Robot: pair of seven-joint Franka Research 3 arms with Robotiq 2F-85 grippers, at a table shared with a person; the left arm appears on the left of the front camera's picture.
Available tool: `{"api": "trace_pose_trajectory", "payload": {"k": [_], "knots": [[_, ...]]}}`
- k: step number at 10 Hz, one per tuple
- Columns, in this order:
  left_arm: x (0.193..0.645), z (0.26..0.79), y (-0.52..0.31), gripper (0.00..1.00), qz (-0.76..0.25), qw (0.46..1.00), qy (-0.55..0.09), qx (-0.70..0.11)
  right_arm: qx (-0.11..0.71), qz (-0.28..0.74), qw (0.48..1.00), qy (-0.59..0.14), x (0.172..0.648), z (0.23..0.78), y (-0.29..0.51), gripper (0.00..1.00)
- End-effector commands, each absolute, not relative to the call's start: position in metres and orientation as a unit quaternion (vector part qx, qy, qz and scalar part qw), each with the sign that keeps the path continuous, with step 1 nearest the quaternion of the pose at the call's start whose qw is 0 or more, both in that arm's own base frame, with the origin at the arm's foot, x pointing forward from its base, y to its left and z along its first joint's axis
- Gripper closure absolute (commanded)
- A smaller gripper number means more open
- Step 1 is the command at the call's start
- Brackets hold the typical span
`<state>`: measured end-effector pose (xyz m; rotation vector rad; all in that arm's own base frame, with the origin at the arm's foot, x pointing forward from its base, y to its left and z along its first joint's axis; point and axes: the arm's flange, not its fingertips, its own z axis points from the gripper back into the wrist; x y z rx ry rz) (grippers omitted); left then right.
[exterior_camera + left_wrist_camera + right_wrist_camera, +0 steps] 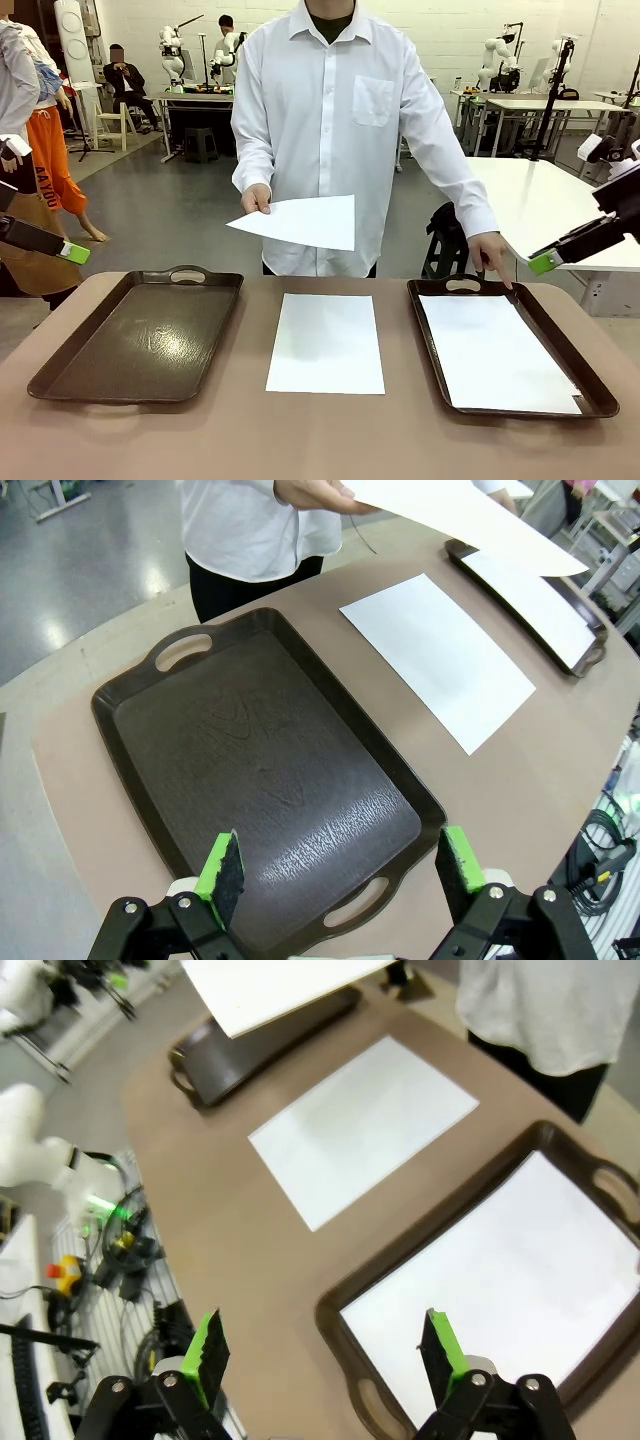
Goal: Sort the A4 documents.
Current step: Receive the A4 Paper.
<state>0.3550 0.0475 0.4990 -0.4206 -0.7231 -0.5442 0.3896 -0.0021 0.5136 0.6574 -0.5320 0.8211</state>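
Note:
A white A4 sheet [325,343] lies flat on the table between two dark brown trays. Another sheet [498,353] lies inside the right tray [600,398]. The person holds a third sheet [300,221] in one hand above the table's far edge; the other hand [492,252] rests at the right tray's far handle. The left tray [140,340] holds nothing. My left gripper [340,865] hangs open above the left tray [260,770]. My right gripper [320,1345] hangs open above the near end of the right tray [335,1310], over its sheet [500,1280].
The brown table [320,440] has bare room in front of the trays. Cables and equipment [110,1240] lie beyond the table's edge in the right wrist view. A white table [545,205] stands behind at the right.

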Motion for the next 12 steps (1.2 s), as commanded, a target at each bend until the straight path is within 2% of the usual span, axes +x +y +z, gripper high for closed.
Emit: {"api": "trace_pose_trajectory", "payload": {"k": [1, 3, 6, 12], "knots": [[0.356, 0.496, 0.049, 0.0, -0.268, 0.873, -0.351, -0.209, 0.387, 0.386, 0.801, -0.245, 0.409, 0.517, 0.006, 0.0], [0.356, 0.496, 0.049, 0.0, -0.268, 0.873, -0.351, -0.209, 0.428, 0.363, 0.798, -0.221, 0.428, 0.512, 0.029, 0.0], [0.356, 0.496, 0.049, 0.0, -0.268, 0.873, -0.351, -0.209, 0.484, 0.338, 0.796, -0.137, 0.47, 0.495, 0.07, 0.0], [0.356, 0.496, 0.049, 0.0, -0.268, 0.873, -0.351, -0.209, 0.616, 0.193, 0.762, -0.048, 0.563, 0.459, 0.129, 0.0]]}}
